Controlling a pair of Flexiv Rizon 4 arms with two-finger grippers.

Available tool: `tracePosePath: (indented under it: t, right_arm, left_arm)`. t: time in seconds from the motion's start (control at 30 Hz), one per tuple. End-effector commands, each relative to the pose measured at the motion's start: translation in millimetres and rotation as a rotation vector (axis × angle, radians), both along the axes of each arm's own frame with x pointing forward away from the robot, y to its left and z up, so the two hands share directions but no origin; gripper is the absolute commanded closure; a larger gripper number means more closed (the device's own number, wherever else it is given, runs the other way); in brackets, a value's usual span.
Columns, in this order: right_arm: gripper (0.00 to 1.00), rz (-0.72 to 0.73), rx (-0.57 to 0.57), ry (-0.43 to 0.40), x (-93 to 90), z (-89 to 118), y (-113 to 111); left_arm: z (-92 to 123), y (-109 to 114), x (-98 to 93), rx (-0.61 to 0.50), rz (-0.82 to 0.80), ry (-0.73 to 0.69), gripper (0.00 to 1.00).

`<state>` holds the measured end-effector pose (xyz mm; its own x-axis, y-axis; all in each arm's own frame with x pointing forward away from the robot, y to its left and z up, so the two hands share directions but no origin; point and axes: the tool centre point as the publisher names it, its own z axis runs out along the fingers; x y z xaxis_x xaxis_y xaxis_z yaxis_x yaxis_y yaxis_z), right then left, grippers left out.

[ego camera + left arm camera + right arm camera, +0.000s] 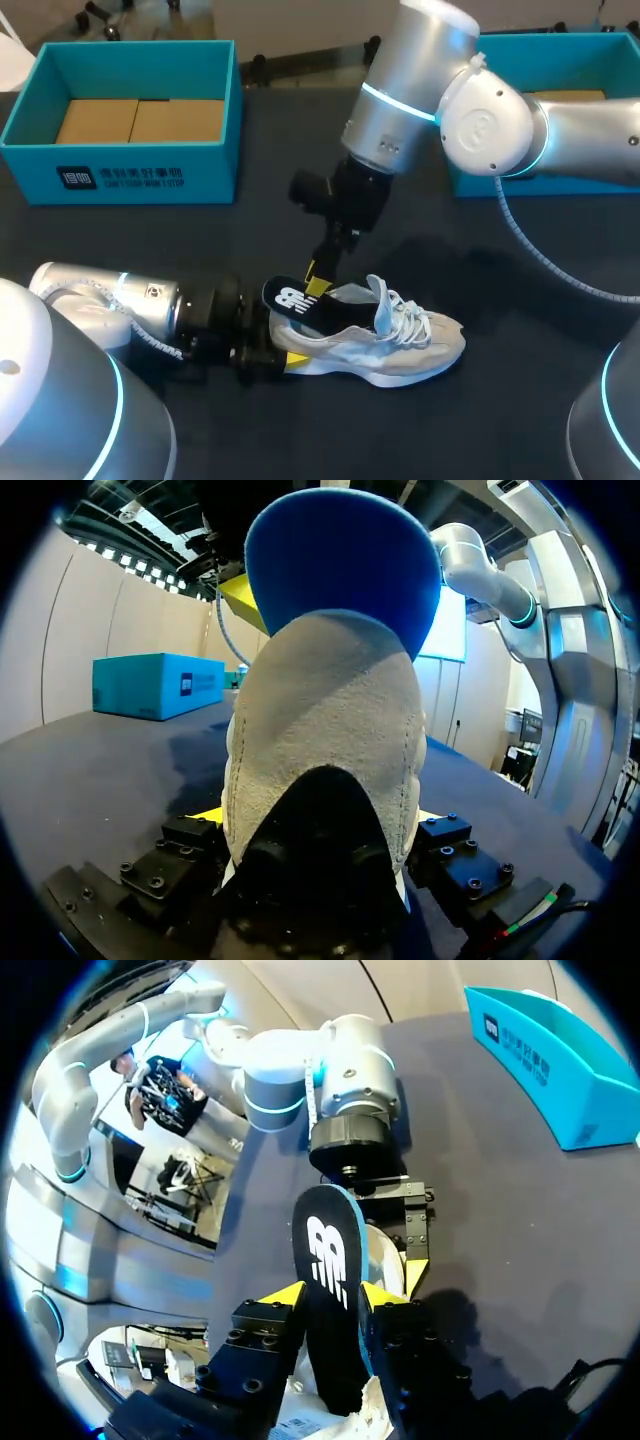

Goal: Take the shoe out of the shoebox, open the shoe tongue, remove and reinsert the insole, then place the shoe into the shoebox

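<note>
A grey-white sneaker [400,345] with white laces lies on its sole on the dark table, toe to the right. My left gripper [275,350] comes in low from the left, its fingers against both sides of the heel [330,730]. A black insole [295,300] with a white logo sticks up out of the shoe's opening, tilted toward the heel. My right gripper [318,280] comes down from above, its yellow tips pressed on both faces of the insole [325,1250]. In the left wrist view the insole's blue underside [340,560] rises over the heel.
An open teal shoebox [120,165] with brown cardboard inside stands at the back left. A second teal box [540,38] stands at the back right, behind my right arm. Bare dark tabletop [500,420] lies around the shoe.
</note>
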<state>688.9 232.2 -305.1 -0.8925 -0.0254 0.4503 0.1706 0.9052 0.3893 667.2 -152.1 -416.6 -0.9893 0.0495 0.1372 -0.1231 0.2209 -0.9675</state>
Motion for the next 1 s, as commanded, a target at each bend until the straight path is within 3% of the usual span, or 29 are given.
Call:
tracePosePath:
  t: [0.03,0.57,0.63,0.7,1.0]
  right_arm:
    - [0.71,-0.007,0.003,-0.011,-4.8,1.2,-2.1]
    - [0.71,0.006,0.031,0.028,-2.1,-25.2,7.0]
    - [0.77,0.005,0.035,0.031,-3.0,-27.2,8.3]
    - [1.00,0.007,0.038,0.032,-5.3,-27.6,9.8]
    - [1.00,-0.003,0.047,0.019,-22.7,-22.5,9.0]
  left_arm:
    - [0.3,-0.3,0.8,0.000,0.000,0.001,1.00]
    - [0.3,-0.3,0.8,0.000,0.000,0.001,1.00]
    - [0.3,-0.3,0.8,0.000,0.000,0.001,1.00]
    - [0.3,-0.3,0.8,0.000,0.000,0.001,1.00]
    - [0.3,-0.3,0.8,0.000,0.000,0.001,1.00]
